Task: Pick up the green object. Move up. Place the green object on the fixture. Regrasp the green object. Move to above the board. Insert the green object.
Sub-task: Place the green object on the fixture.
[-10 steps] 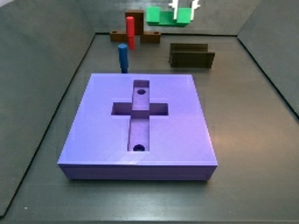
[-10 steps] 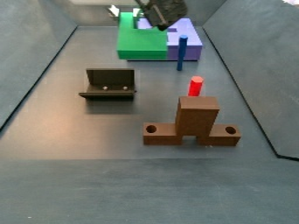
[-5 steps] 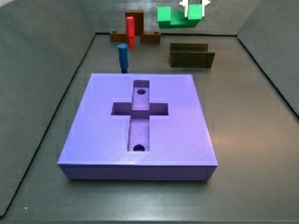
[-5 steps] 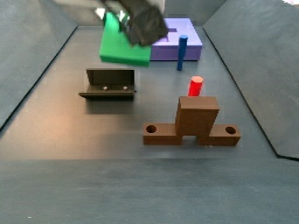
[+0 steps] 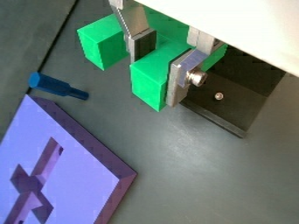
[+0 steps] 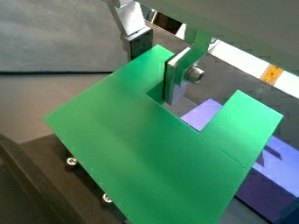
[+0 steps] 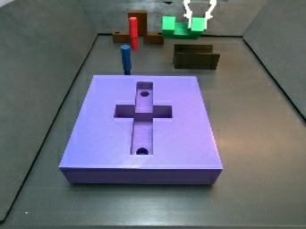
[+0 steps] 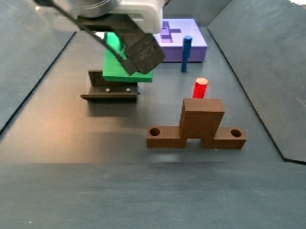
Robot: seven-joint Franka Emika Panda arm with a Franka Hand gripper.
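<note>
My gripper [image 5: 160, 59] is shut on the green object [image 5: 149, 77], a chunky U-shaped block, with one prong clamped between the two fingers. In both side views the gripper [image 8: 135, 52] holds the green object [image 8: 120, 70] in the air just above the fixture [image 8: 111, 88], a dark open holder. It shows the same way in a side view, gripper [image 7: 199, 20], green object [image 7: 180, 25], fixture [image 7: 195, 56]. The purple board [image 7: 143, 134] with its cross recess lies apart from them. The fixture [image 5: 239, 94] lies right under the block.
A thin blue peg [image 7: 124, 57] stands beside the board's edge. A red peg [image 8: 201, 87] stands beside a brown base [image 8: 201, 122] beyond the fixture. Grey walls enclose the floor.
The gripper has carried the green object away from the board side and lower, to just above the fixture. Nothing else moved.
</note>
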